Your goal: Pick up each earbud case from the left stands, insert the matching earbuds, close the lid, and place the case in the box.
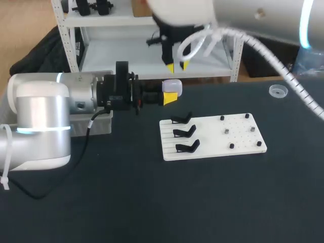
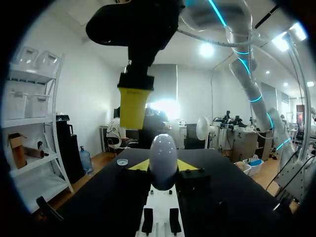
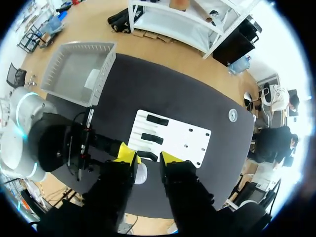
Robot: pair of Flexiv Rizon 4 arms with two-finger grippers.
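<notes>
Earbud case (image 1: 172, 84), pale and rounded, sat pinched between the yellow tips of the left gripper (image 2: 163, 167), which held it in the air near the stand end of the white board (image 1: 243, 147). The right gripper (image 1: 177, 66) hung just above the case, its fingers a little apart and gripping nothing. Three black stands (image 1: 185, 132) stood in a row on the board. The grey box (image 3: 86, 45) lay well apart, beside the left arm.
</notes>
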